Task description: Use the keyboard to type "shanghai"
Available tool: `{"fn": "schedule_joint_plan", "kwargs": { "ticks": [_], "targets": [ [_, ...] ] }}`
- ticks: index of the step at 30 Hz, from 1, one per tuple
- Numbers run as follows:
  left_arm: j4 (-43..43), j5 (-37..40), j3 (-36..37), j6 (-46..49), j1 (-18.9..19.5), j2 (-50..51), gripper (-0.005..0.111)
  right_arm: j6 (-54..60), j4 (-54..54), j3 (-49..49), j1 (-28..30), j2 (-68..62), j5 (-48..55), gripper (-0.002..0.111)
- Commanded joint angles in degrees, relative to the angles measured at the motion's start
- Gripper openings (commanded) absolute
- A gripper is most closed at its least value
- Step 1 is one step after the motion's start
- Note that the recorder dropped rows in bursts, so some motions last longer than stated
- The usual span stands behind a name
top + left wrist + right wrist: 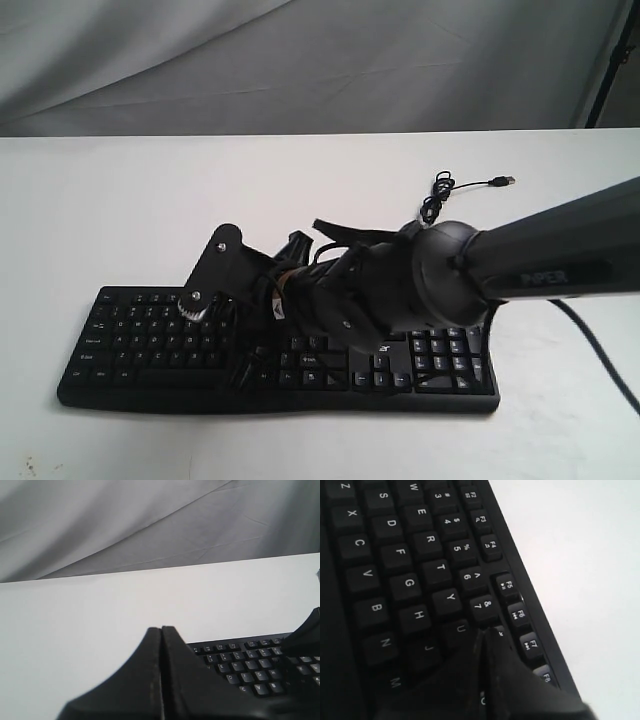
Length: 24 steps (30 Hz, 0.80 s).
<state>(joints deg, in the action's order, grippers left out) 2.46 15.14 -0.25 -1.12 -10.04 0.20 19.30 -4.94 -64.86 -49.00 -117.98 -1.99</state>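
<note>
The black keyboard (130,345) lies on the white table, number pad to the right in the exterior view. My right arm reaches in from the right, and its front end hangs over the letter keys. My right gripper (485,631) is shut, its tips low over the keyboard (410,555) between the U and 8 keys; whether they touch a key I cannot tell. My left gripper (161,628) is shut on nothing. It is held off to the left of the keyboard (250,665), well clear of the keys. I cannot make it out in the exterior view.
The keyboard's thin black cable (437,195) lies coiled behind it, its USB plug (507,181) loose on the table (120,200). A grey curtain (300,60) hangs behind the table's far edge. A thicker black cable (600,350) runs off to the right.
</note>
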Motion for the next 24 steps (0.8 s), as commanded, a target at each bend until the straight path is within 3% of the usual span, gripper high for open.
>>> {"fn": "schedule_joint_plan", "kwargs": {
  "ticks": [1, 14, 24],
  "targets": [
    [0.3, -0.2, 0.2, -0.2, -0.2, -0.2, 0.000, 0.4, -0.7, 4.3, 0.4, 7.1, -1.2, 0.000],
    [0.3, -0.2, 0.2, -0.2, -0.2, -0.2, 0.000, -0.3, 6.2, 28.0, 0.5, 33.0, -3.4, 0.000],
    [0.3, -0.2, 0.2, -0.2, -0.2, -0.2, 0.000, 0.0, 6.6, 35.3, 0.4, 40.3, -3.0, 0.000]
  ]
}}
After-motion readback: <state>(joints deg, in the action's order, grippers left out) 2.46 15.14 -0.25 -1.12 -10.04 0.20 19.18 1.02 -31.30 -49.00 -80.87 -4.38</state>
